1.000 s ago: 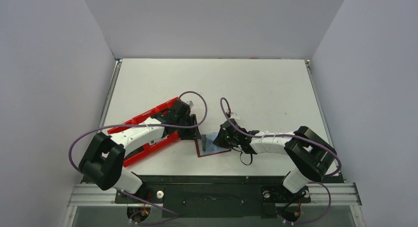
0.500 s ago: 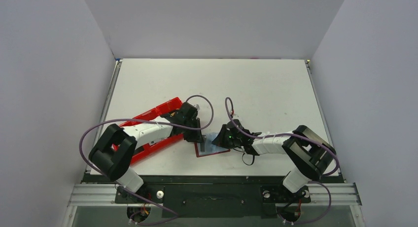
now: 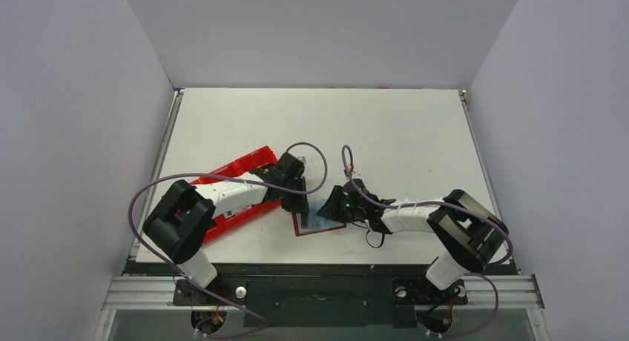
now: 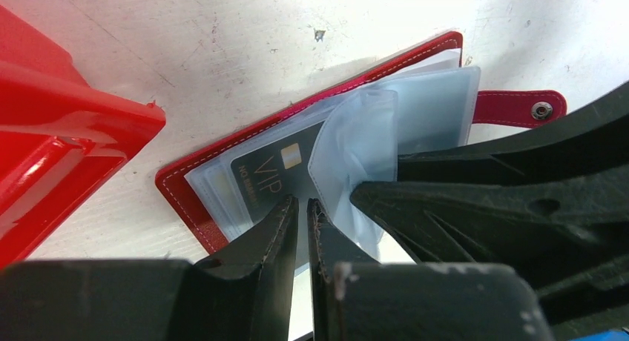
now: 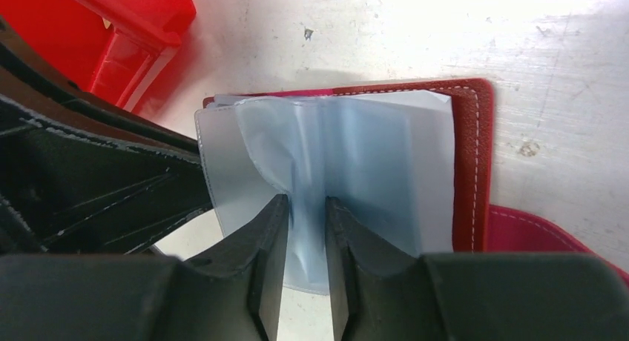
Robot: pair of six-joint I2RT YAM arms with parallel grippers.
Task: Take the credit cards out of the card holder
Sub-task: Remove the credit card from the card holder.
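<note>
Extracting credit card (image 4: 271, 167) (step in hand, judged): dark, marked VIP, sleeved in card holder (image 3: 320, 221), lying open, lower centre of top view. Left gripper (image 4: 301, 207): jaws almost together at card's near edge; hold unconfirmed. Right gripper (image 5: 305, 204): jaws slightly apart, straddling sleeve fold (image 5: 304, 170). Next, probably: firm pinch, straight pull while holder is steadied.

Your white table (image 3: 400, 133) carries the open card holder (image 3: 311, 224) near its front edge (red tray (image 3: 248, 161) lying leftward).
</note>
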